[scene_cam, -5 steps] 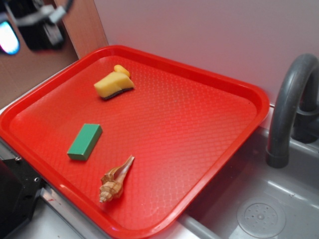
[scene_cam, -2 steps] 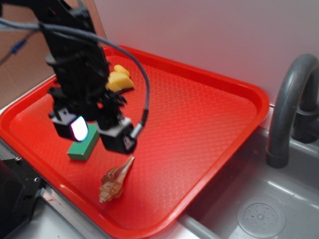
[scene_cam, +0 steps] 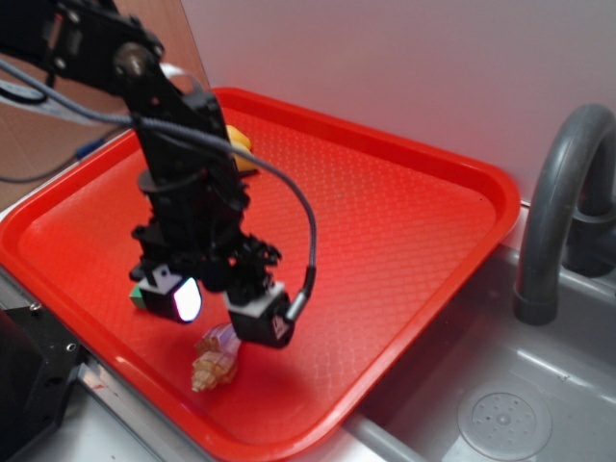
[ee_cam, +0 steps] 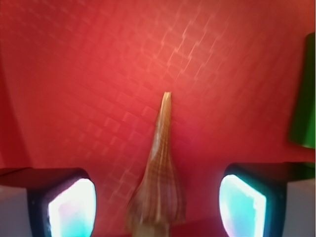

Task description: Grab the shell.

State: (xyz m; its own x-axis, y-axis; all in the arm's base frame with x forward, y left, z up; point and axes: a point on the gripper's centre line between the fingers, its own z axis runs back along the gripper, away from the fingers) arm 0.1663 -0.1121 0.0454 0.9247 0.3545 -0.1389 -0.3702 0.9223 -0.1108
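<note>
Black arm angled down over red tray (scene_cam: pixel 404 192), gripper (scene_cam: pixel 229 316) just above seashell (ee_cam: pixel 157 187), jaws apart, straddling it

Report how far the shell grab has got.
Done: the gripper is over the shell on the red tray, and the wrist view shows the shell centred between the open jaws. In hand: the approach to it. Left: closing on the shell and lifting; it lies on the tray, not gripped.
</note>
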